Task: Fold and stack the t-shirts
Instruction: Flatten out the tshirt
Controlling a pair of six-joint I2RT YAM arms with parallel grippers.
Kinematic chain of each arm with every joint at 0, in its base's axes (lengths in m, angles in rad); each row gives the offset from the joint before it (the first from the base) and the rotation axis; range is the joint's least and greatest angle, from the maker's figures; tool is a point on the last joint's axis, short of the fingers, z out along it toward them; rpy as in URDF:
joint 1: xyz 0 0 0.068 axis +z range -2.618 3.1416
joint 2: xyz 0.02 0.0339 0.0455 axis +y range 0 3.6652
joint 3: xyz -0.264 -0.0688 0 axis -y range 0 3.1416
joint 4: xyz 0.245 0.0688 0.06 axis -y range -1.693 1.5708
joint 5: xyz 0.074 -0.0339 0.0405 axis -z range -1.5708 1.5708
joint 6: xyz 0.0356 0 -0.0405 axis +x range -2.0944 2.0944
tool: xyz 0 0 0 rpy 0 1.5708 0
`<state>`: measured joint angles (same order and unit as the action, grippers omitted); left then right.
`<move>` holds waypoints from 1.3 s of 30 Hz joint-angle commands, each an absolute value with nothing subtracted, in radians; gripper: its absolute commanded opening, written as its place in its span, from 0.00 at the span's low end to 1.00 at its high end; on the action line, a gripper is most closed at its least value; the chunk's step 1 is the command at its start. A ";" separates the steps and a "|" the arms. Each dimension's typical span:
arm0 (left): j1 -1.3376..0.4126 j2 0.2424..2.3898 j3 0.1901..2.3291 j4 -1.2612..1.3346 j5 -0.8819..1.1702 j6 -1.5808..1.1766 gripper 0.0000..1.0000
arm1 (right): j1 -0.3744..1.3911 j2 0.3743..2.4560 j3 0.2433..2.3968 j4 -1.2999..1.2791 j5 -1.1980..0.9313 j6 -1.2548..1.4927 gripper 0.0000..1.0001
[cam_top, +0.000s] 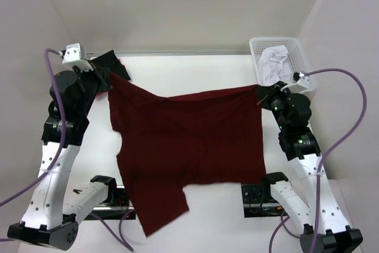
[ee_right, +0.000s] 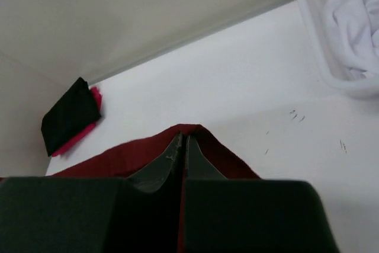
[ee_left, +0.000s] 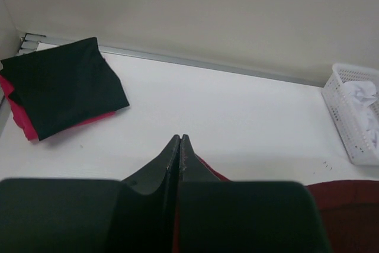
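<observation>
The left claw and right claw each pinch a far corner of the maroon t-shirt, stretched between them over the surface. A folded black shirt lies far left.

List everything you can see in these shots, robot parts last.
maroon t-shirt: one, dark maroon, spread over the table's middle, its far corners held up
black shirt: one, black, folded, far left corner, on top of the pink one
pink shirt: one, bright pink, folded, under the black one
basket: one, white, far right corner
white cloth: one crumpled piece, white, inside the basket
table: one, white
left gripper: shut on the maroon t-shirt's far left corner
right gripper: shut on its far right corner
</observation>
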<state>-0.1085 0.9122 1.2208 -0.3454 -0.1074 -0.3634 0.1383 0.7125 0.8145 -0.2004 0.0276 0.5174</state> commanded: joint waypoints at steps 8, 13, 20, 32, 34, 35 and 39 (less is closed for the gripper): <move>-0.110 1.177 1.225 -0.118 -0.115 -0.313 0.00 | 0.132 0.975 0.742 0.125 0.107 0.606 0.00; -0.100 1.326 1.316 -0.092 -0.115 -0.304 0.00 | 0.132 1.140 0.846 0.185 0.127 0.569 0.00; -0.047 1.560 1.512 -0.103 -0.100 -0.313 0.00 | 0.127 1.426 1.083 0.196 0.162 0.512 0.00; -0.034 1.839 1.757 -0.121 -0.012 -0.302 0.00 | 0.114 1.882 1.443 0.184 0.152 0.480 0.00; -0.025 1.869 1.794 -0.128 -0.012 -0.297 0.00 | 0.114 1.936 1.481 0.178 0.152 0.475 0.00; -0.025 1.888 1.819 -0.133 -0.012 -0.293 0.00 | 0.114 1.955 1.500 0.173 0.152 0.471 0.00; -0.025 1.930 1.873 -0.155 -0.016 -0.293 0.00 | 0.111 2.022 1.532 0.170 0.152 0.471 0.00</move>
<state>-0.0321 1.9085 1.7895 -0.1809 -0.0274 -0.3162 0.1242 1.9932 1.4622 0.1322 0.1276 0.4952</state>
